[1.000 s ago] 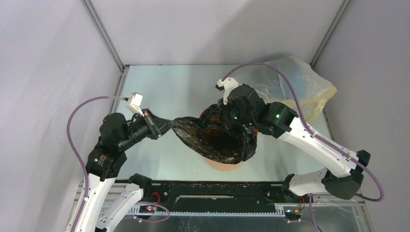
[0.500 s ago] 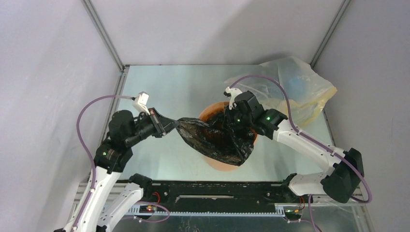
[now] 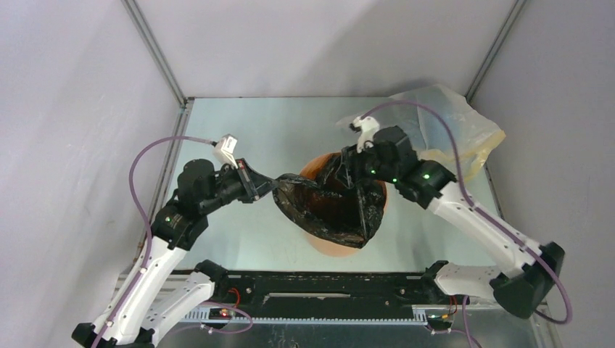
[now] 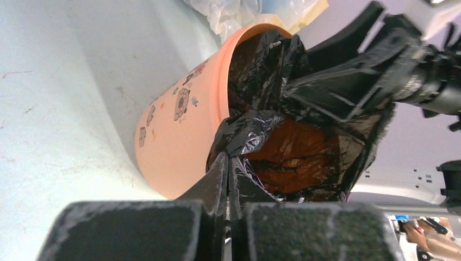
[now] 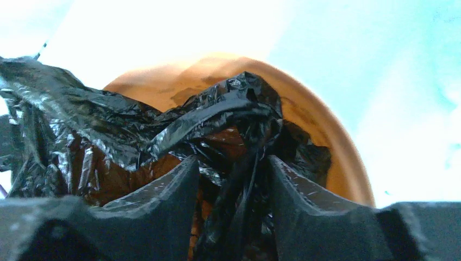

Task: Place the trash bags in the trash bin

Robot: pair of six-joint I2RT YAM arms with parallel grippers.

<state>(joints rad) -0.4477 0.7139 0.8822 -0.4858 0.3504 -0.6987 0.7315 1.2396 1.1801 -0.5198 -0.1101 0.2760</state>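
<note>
The one round orange plastic bin (image 3: 335, 249) is mostly hidden by the one crinkly glossy black plastic bag (image 3: 326, 210) draped into its mouth, directly below the right pincer (image 5: 232, 163). The left pincer (image 4: 228, 163), its arm reaching in low from the side, is clenched on the bag's edge just outside the bin's wall. The right pincer tilts down over the bin, released, a bag fold loose between its jaws.

Robot test cell, probably a lab
Plain grey panels (image 3: 72, 109) on aluminium posts (image 3: 154, 51) enclose a scuffed metal surface (image 3: 268, 130); left arm (image 3: 149, 261) and right arm (image 3: 475, 221) bolt to a black rail (image 3: 326, 279).
</note>
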